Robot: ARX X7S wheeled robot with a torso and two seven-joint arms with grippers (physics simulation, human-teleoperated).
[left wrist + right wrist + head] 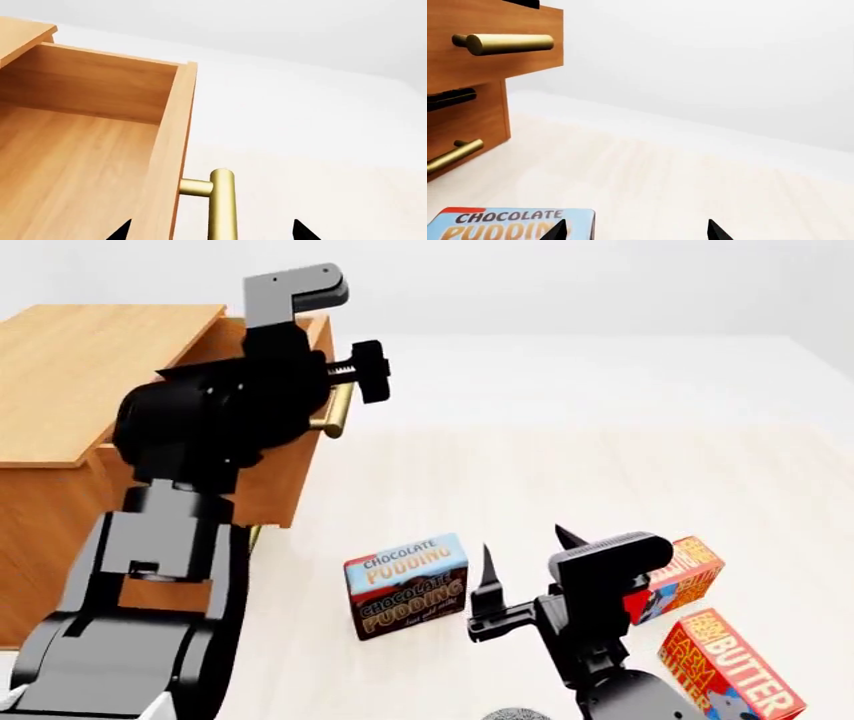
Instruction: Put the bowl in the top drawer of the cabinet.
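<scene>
Pale floor and white walls, with the cabinet (80,370) standing at ten o'clock in the head view.

Head view: the top drawer (287,455) is pulled out, the left gripper (350,390) by its brass handle (334,410); its jaw state I cannot tell here. At six o'clock a chocolate pudding box (407,585) lies beside the spread, empty right gripper (523,560); two butter boxes (727,665) sit at four o'clock. A grey sliver at the bottom edge may be the bowl; I cannot tell.

Left wrist view: the drawer's bare wooden inside shows, the handle between two parted, untouching fingertips (120,231).

Right wrist view: three drawer fronts at ten o'clock, lower drawers (464,135) shut, fingertips (715,231) apart, holding nothing.
</scene>
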